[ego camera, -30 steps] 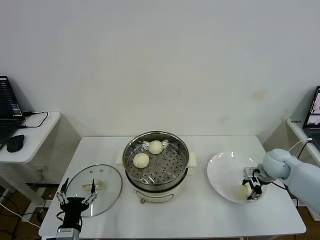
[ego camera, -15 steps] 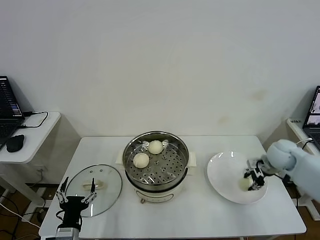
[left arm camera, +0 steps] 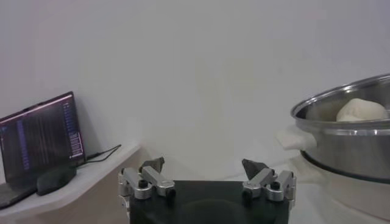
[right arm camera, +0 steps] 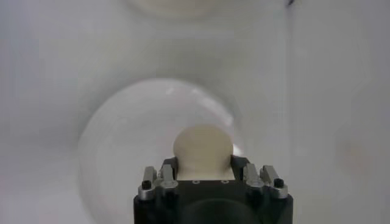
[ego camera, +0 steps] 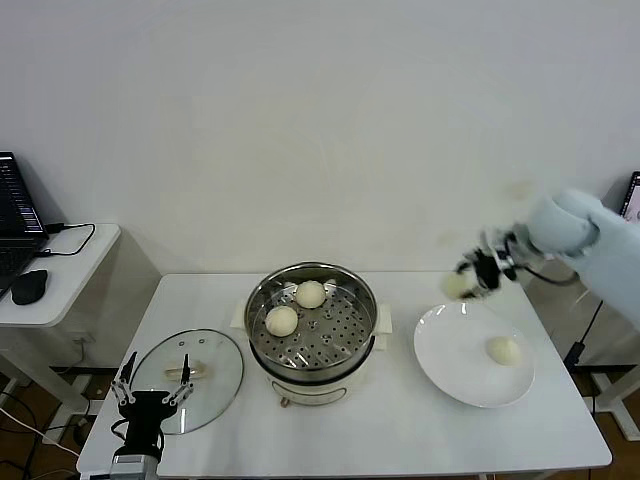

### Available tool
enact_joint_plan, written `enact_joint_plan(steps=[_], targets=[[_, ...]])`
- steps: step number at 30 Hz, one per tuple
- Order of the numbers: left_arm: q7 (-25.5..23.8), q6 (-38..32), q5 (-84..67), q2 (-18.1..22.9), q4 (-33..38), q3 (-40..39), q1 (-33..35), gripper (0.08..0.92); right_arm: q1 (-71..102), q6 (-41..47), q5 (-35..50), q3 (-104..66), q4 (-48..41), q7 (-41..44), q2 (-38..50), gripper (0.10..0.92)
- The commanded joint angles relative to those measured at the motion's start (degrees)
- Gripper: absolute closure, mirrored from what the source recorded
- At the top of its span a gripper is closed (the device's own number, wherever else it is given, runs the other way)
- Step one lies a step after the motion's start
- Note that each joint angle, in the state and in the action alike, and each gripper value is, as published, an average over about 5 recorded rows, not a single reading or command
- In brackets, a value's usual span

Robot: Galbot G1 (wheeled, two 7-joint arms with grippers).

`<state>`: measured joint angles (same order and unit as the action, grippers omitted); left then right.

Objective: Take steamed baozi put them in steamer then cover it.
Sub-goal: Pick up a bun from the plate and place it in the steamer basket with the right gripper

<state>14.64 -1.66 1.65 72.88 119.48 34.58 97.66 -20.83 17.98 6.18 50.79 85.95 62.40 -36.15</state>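
- Bun [ego camera: 456, 286] number three is up in the air, clamped between the jaws of the right gripper [ego camera: 472, 274], hanging above the far edge of the plate [ego camera: 450, 365].
- From the right wrist camera it sits snug between the fingers [right arm camera: 167, 172], dome facing out, plate below.
- One bun [ego camera: 503, 350] waits on the plate, toward its right side.
- Two buns [ego camera: 282, 320] rest inside the steamer [ego camera: 312, 335], on the left and back of its holed tray, so the front and right are free.
- Lid [ego camera: 188, 368] lies flat on the table [ego camera: 400, 430], left of the steamer, handle up.
- Left gripper [ego camera: 153, 401] is parked at the lid's near edge, jaws spread wide, holding nothing.
- Risk now, I'd say: soft dough in a pinch. Squeeze hard and it dents; grip loosely and it may slip out on the way across.
- Coming in low could clip the steel rim; letting go too far left could drop it onto a seated bun.
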Motion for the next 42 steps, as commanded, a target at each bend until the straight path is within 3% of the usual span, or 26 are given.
enact_joint_plan(steps=[1,9,24,42], targets=[[0.1,-0.2,0.0,0.1,0.0,0.2,0.2,0.177,-12.4,-0.1,7.9,9.3,1.4,-3.7,-13.2,0.465],[0.3,-0.5,-0.1,0.4,-0.4,1.2,0.3,0.177,-10.0,-5.7,9.3,14.6,1.5,-5.8,-22.7,0.465],[0.7,-1.0,-0.9,0.8,-1.2,2.2,-0.2,0.177,-8.0,-23.9,-4.3,22.4,0.3,-5.4,-28.7,0.465],[1.0,-1.3,-0.8,1.2,-1.6,1.9,-0.2,0.177,-8.7,-30.0,-8.9,24.8,1.2,-3.8,-30.0,0.457]])
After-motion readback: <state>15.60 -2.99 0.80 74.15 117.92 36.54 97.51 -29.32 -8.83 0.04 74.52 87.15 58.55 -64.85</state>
